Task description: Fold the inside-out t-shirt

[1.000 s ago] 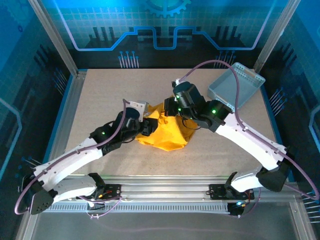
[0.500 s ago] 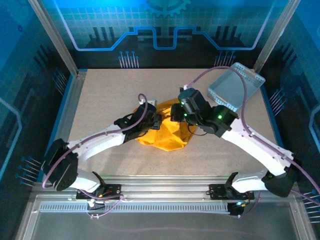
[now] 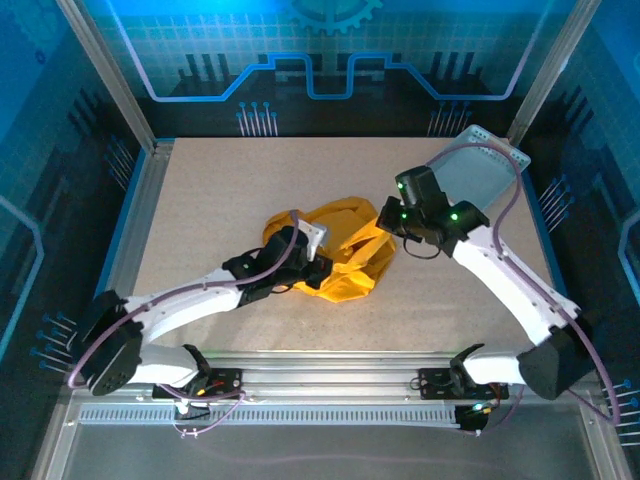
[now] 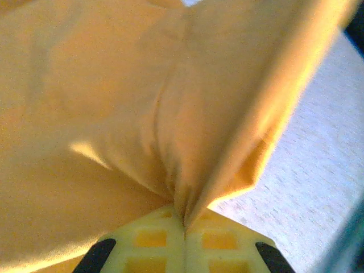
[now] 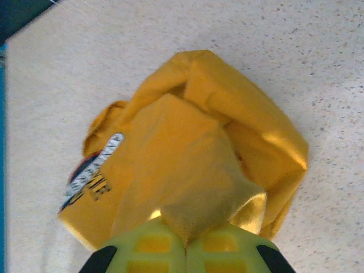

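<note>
- A mustard-yellow t-shirt (image 3: 350, 272) is lying bunched in a loose heap near the middle of a pale speckled table (image 3: 220, 190), seen from above.
- Two robot arms are reaching in from the near edge and meeting at the heap, one on each side.
- The left claw (image 3: 322, 262) is holding cloth up over the heap's front middle. In the left wrist view the claw (image 4: 185, 219) is pinching a ridge of yellow cloth (image 4: 114, 114), its yellow-green pads closed together on it.
- The cloth is fanning up and away from that pinch in smooth folds, with a strip of table (image 4: 324, 170) showing at the right.
- The right claw (image 3: 385, 225) is sitting at the heap's upper right edge. In the right wrist view this claw (image 5: 185, 230) is likewise closed, gripping a flap of the t-shirt (image 5: 193, 136) between its pads.
- From that view the shirt is looking rumpled and doubled over, and part of a dark navy print (image 5: 91, 173) with white lettering is peeking out at its left edge.
- A pale blue-grey perforated plastic basket (image 3: 488, 172) is standing at the table's far right corner, tilted, with the right arm's cable crossing in front of it.
- The shirt is resting on the table well apart from the basket, not inside it.
</note>
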Motion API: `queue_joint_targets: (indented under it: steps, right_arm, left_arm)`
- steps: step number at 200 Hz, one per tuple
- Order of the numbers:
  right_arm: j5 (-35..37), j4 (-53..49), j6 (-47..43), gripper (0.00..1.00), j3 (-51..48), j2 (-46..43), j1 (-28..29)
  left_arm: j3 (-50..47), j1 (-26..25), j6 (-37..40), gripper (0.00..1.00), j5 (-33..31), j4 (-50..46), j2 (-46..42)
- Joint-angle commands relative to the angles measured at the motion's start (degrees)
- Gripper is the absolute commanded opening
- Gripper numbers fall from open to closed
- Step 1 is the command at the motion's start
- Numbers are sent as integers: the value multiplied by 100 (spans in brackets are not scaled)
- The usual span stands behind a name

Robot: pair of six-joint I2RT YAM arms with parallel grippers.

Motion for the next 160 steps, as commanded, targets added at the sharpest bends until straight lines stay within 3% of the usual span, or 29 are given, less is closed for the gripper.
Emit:
queue_joint_targets:
  steps: [1,29,48,67,81,106,133,160]
  right_arm:
    - [-328,46,-752,0,321,690,-258]
    - [-739,38,-1630,6,1109,2089,-244]
    - [-713,136,-1959,9,1678,2847,-99]
    - [-676,44,-2148,20,2376,3566,11]
    - [-385,-263,-2298,36,2854,3907,94]
    - [57,-270,-2718,54,2546,3241,357]
    - [-62,124,-2653,50,1458,2033,864]
    - [-558,637,-1942,41,619,1584,1262]
  left_arm:
    - [-377,-2,230,0,955,-234,-451]
    - [-519,128,213,0,835,-386,-312]
    - [-385,628,-33,0,1021,-393,238]
    - [-237,929,-266,0,856,-461,684]
    - [-64,932,-344,0,676,-597,926]
    - [-66,927,-600,0,869,-381,1050]
    - [-286,928,-799,0,821,-31,837]
    - [-451,926,-936,0,829,272,667]
